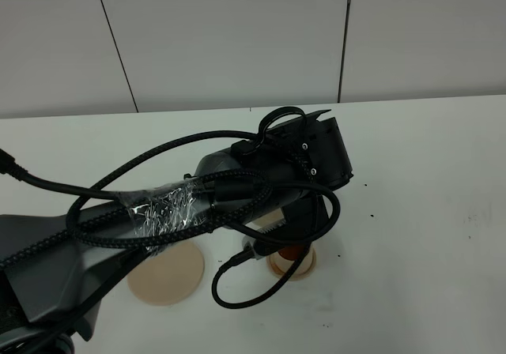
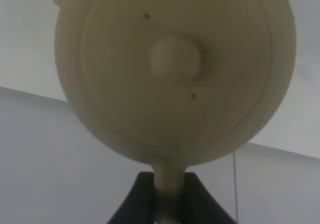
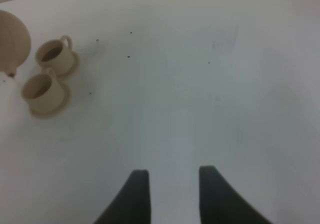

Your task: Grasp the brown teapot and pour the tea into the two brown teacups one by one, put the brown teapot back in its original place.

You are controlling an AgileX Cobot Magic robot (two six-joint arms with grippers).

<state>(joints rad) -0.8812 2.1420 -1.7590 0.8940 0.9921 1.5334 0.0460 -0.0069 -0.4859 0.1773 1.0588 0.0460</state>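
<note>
- Fingers of my left gripper (image 2: 170, 204) are the nearest thing in the left wrist view: two dark tips squeezed tight on the handle of the teapot (image 2: 175, 69), so that hand is not fully closed
- I see the teapot lifted and turned with its lid facing the wrist camera, the round knob in the middle and two small dark specks on the lid; behind it only pale wall and table show
- My right gripper (image 3: 172, 194) hangs over bare table with its two dark fingers (image 3: 135, 196) partly apart and nothing between them
- From the high camera my left arm (image 1: 198, 204) crosses from the lower left toward the middle, wrapped in braided black cables (image 1: 158, 212) and a patch of clear tape, and it covers the teapot completely in that view
- The big saucer (image 1: 166, 275) lies flat on the white table (image 1: 427, 212) near the front edge, partly under the arm, with nothing standing on it
- Just to its right, below the wrist, one teacup (image 1: 294, 259) on its small saucer peeks out; I can see dark liquid in it
- In the right wrist view both teacups (image 3: 47, 76) sit side by side on their small saucers, handles showing, with the curved side of the teapot just beside them at the picture's edge
- Farthest back, grey wall panels (image 1: 237, 38) with dark seams run behind the table
</note>
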